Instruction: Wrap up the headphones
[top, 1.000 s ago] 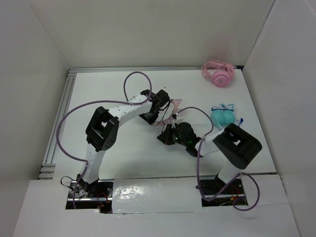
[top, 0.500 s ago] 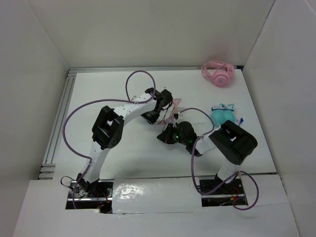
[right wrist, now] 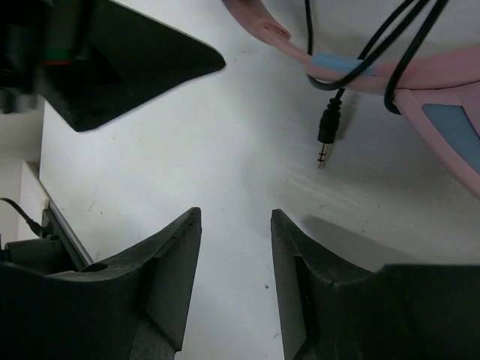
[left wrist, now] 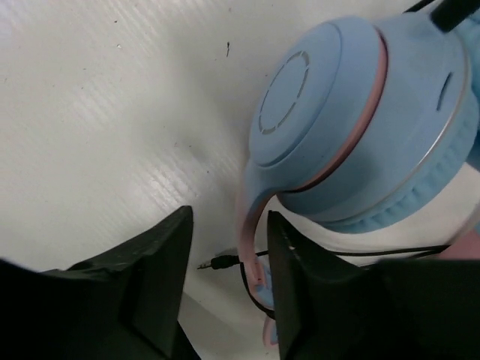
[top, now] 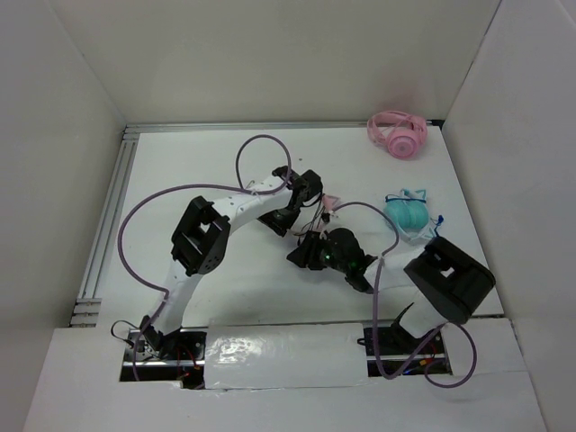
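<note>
- White counter (top: 180, 162), boxed in by plain white walls (top: 270, 54), carries everything in view.
- Left fingers (left wrist: 165, 274) stand partly apart, low over the counter, and are clamped on nothing.
- Through their gap runs the pink headband (left wrist: 251, 247) of the headphones (left wrist: 420, 150), close against one finger's inner face; whether it touches cannot be told.
- Just beside that band, in the same gap, the metal plug (left wrist: 217, 262) of the thin black cable (left wrist: 375, 253) lies on the counter.
- Past the fingertips sits a light blue ear cup (left wrist: 315, 105), showing its round face with a ring of slots, a pink seam and a blue cushion under it.
- Right fingers (right wrist: 169, 277) are likewise parted, with only bare counter between them; they hold nothing.
- Ahead of them the plug points down toward the counter, just beside the headband, and several strands of cable cross over the pink band where it bears a blue patch.
- Seen from above, the headphones lie near the middle of the counter, between the two sets of fingers and largely hidden by them; only pink bits and a loop of cable show.
- The left arm (top: 229, 205) reaches in from the left and the right arm (top: 445, 279) from the right.
- Teal headphones (top: 405, 211) rest to the right, apart from the arms' tips.
- All-pink headphones (top: 396, 135) lie in the far right corner, well apart.
</note>
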`<state>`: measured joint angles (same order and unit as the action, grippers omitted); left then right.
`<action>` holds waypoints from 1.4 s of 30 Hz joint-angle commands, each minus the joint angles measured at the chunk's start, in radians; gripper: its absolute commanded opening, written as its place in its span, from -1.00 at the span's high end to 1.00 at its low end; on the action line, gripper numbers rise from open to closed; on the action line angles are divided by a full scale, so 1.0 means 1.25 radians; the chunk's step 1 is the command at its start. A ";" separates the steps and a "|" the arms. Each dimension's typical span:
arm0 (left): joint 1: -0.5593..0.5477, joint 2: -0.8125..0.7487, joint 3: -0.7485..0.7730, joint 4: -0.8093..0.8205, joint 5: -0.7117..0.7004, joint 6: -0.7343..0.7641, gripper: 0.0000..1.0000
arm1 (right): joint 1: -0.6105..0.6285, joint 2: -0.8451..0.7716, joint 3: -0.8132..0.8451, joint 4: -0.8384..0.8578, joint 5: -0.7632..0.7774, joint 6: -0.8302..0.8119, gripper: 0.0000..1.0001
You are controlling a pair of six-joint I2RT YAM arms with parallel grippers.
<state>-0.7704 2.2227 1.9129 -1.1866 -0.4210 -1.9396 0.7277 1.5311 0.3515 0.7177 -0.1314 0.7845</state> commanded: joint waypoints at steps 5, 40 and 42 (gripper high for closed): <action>-0.024 -0.029 0.021 -0.077 -0.035 -0.053 -0.22 | 0.020 -0.205 -0.031 -0.147 0.103 -0.016 -0.07; -0.149 -1.304 -0.848 0.240 -0.001 0.520 -0.99 | 0.033 -1.014 0.245 -1.026 0.757 0.139 -0.99; -0.148 -1.334 -0.838 0.201 -0.009 0.495 -0.99 | 0.033 -1.049 0.246 -1.023 0.758 0.138 -0.99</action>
<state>-0.9543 0.5911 0.8448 -0.9512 -0.4149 -1.3132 0.7605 0.2710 0.6117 -0.5224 0.7502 0.9306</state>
